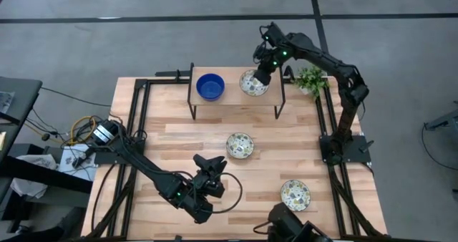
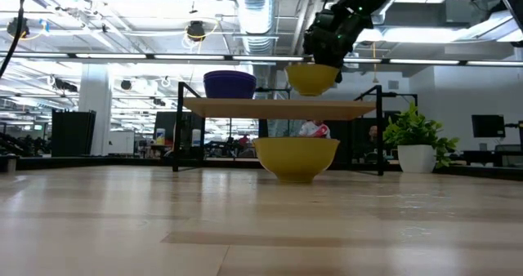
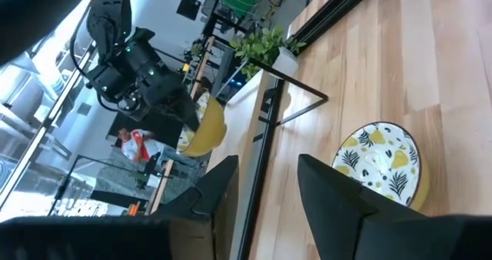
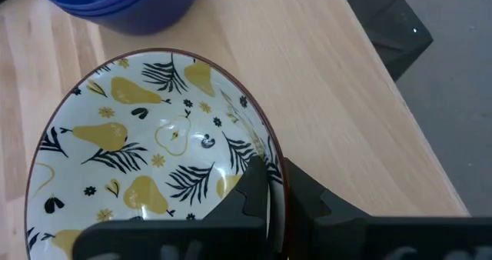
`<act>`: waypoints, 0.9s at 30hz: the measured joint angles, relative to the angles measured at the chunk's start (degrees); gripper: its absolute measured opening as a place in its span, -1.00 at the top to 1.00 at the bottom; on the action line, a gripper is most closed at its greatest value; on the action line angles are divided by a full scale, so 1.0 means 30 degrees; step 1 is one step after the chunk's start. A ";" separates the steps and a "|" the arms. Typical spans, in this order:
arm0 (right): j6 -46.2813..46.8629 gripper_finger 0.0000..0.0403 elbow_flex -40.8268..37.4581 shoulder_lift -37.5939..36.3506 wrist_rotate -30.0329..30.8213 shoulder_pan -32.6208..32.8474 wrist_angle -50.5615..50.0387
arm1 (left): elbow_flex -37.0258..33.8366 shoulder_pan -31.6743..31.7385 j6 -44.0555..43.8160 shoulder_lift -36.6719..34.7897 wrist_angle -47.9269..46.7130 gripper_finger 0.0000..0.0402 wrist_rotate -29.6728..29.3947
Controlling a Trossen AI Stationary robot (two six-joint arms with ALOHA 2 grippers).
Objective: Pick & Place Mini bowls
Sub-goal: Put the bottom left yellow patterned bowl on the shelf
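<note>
A stack of cobalt blue bowls (image 1: 210,86) (image 2: 229,84) sits on the raised wooden shelf (image 1: 232,97). Beside it, my right gripper (image 1: 262,76) (image 4: 277,195) is shut on a patterned bowl (image 1: 252,83) (image 2: 311,77), white inside with yellow pears and black leaves, yellow outside. A second patterned bowl (image 1: 240,145) (image 2: 296,158) rests on its base mid-table. A third (image 1: 295,195) (image 3: 380,164) stands near the table's near edge. My left gripper (image 1: 209,167) (image 3: 265,168) hovers open over the near part of the table, touching nothing. My right gripper holds the patterned bowl by its rim (image 4: 269,156), on the side away from the blue stack. One finger (image 4: 254,191) is inside the bowl and the other (image 4: 311,202) outside, coming from above and slanting down. The bowl hangs slightly tilted, its base (image 2: 311,93) just over the shelf top.
A small green plant in a white pot (image 1: 310,79) (image 2: 417,141) stands at the table's far right, close to the right arm. The shelf's black legs (image 1: 192,106) stand on the far part of the table. Black frame rails run along both table sides.
</note>
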 joint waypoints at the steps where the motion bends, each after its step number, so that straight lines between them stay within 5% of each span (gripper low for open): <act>1: 0.0003 1.00 -0.0174 0.0000 -0.0001 0.0000 0.0284 | 0.0000 -0.0004 0.0000 0.0000 0.0002 0.33 0.0000; 27: -0.0131 0.92 -0.0566 0.0576 -0.0015 -0.0325 0.0879 | 0.0015 -0.0004 -0.0124 0.0000 0.0161 0.32 0.0007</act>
